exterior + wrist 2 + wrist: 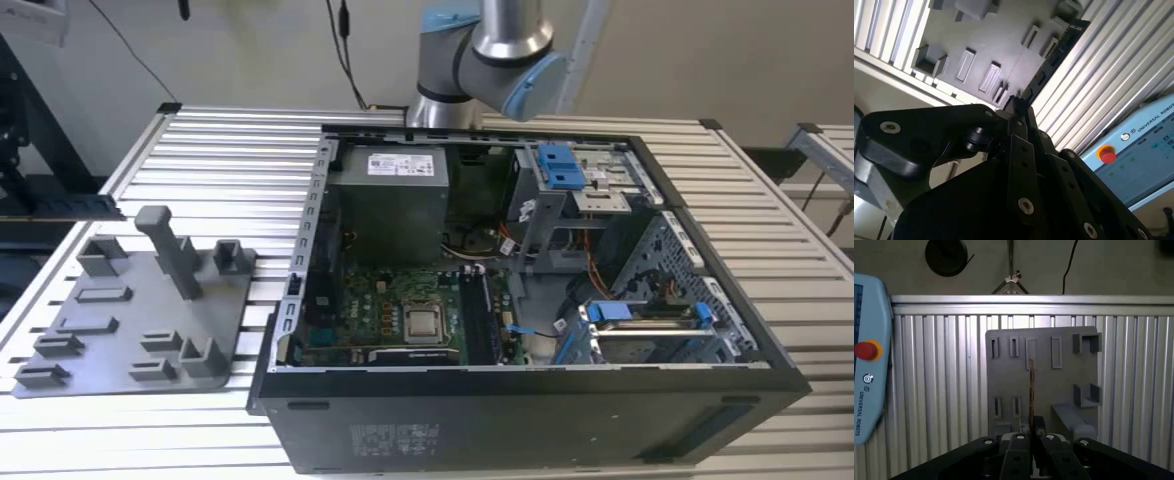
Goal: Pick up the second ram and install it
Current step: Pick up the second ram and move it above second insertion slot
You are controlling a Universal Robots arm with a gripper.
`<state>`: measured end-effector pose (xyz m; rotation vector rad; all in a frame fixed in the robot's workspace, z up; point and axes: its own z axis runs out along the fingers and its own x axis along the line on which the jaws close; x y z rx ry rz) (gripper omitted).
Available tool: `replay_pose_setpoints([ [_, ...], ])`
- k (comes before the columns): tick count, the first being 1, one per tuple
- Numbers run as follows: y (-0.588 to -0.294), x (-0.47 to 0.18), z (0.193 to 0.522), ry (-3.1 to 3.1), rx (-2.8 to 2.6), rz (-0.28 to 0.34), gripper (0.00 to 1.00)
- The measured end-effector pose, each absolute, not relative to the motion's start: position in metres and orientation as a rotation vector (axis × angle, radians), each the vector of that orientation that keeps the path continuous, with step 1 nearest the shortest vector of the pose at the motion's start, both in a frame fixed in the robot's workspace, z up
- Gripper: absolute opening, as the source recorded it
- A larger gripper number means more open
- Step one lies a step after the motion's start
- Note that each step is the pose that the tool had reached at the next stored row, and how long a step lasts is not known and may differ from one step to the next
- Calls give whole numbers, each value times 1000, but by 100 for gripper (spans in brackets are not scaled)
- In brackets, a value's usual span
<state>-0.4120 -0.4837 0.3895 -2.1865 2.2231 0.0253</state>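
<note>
1. Holding is the step in hand: the gripper (1031,432) is clamped near the middle of the second ram (1031,390), seen edge-on against the grey fixture plate (147,300), which lies lower left in the exterior view.
2. Installing is not yet done. I judge it calls for squaring the stick over a motherboard (387,300) slot, frame centre, inside the open computer case (534,420).

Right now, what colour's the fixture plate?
The fixture plate is plain grey, clearest in the exterior view.
</note>
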Motion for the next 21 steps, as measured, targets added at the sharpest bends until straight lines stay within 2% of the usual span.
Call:
replay_pose_setpoints([
  [21,-484,-364,389,2223,-2186,25,14],
])
